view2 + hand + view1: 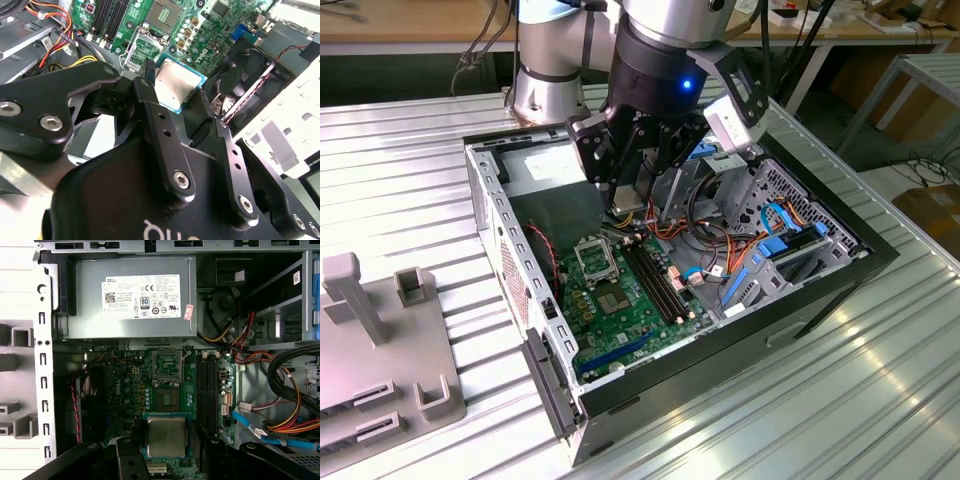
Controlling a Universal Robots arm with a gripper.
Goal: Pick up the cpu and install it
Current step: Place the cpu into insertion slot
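In the exterior view, the arm reaches steeply down into the open computer case (500, 230) on the tabletop (820, 400), with the tool (638, 203) over the motherboard's (620, 320) far end. In the second wrist view, the tool's fingers (150, 112) clamp the cpu (175, 85) by opposite edges. In the first wrist view, the cpu (165, 436) hangs level above the board, near the socket (166, 401).

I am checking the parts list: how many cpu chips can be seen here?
1. The cpu is held in the gripper, over the motherboard, close to the open socket. Another could lie hidden under the arm.
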